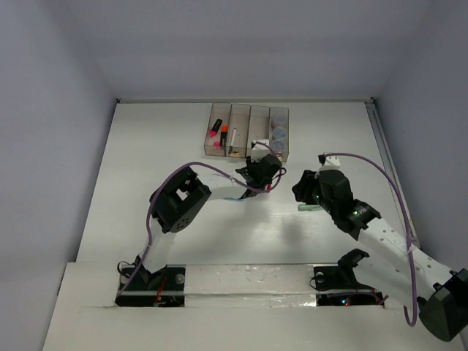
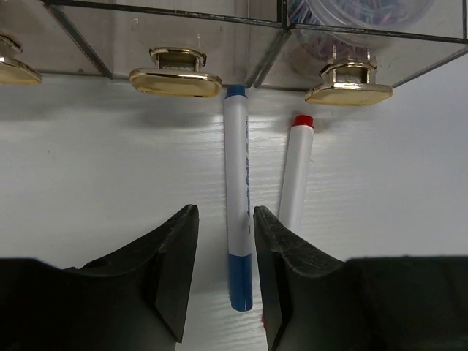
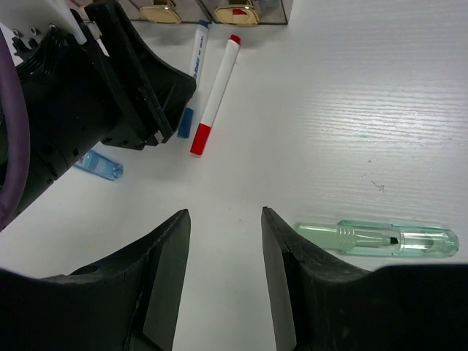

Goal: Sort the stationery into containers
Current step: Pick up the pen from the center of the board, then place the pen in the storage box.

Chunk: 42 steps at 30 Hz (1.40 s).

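Left claw (image 2: 224, 219) parted, astride blue-capped white pen (image 2: 238, 183)

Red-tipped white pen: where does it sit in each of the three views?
Top external: red-tipped white pen mostly hidden, only its red end showing beside the left hand.
Left wrist: right of centre, pointing at the bins, beside the blue-tipped pen.
Right wrist: upper left, slanted.
Shared landmark: the bins just beyond its cap.

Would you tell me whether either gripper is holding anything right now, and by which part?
Nothing is held. The left gripper is open astride the blue-capped pen lying on the table; the right gripper is open and empty.
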### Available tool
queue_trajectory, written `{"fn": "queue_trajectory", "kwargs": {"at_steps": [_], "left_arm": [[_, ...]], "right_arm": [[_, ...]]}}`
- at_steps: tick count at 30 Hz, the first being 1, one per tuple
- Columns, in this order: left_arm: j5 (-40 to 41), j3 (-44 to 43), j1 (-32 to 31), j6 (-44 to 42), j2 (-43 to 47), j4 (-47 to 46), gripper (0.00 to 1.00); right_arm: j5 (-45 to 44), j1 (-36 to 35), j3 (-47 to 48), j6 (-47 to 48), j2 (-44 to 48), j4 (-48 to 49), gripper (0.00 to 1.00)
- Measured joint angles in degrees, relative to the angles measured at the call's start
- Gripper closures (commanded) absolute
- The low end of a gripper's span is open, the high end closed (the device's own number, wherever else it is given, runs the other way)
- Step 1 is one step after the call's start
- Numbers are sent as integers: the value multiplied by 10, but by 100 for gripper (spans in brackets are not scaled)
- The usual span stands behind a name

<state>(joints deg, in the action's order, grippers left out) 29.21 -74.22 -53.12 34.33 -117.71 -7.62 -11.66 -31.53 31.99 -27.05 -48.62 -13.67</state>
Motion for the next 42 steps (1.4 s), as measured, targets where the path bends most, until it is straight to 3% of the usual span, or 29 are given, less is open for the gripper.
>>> {"fn": "queue_trajectory", "kwargs": {"at_steps": [4, 10, 14, 20, 25, 29, 35, 42], "left_arm": [[-5, 0, 7, 0, -2, -2, 70], [-13, -31, 17, -5, -33, -5, 82], [-16, -47, 19, -8, -45, -7, 100], [-20, -13, 19, -5, -28, -36, 100], [-34, 115, 17, -4, 85, -33, 100], [-37, 161, 14, -7, 195, -27, 100], [-60, 129, 52, -39, 276, -41, 100], [-85, 10, 155, -88, 195, -23, 100]], "right_arm": [[7, 0, 0, 0, 0, 0, 50], [17, 0, -2, -1, -3, 3, 50], [21, 0, -4, -3, -8, 5, 50], [25, 0, -11, -13, -42, 14, 45], [30, 0, -11, -19, -113, 35, 40], [41, 0, -4, -24, -193, 53, 36], [52, 0, 56, -28, -302, 77, 33], [40, 0, 134, -27, -415, 103, 33]]}}
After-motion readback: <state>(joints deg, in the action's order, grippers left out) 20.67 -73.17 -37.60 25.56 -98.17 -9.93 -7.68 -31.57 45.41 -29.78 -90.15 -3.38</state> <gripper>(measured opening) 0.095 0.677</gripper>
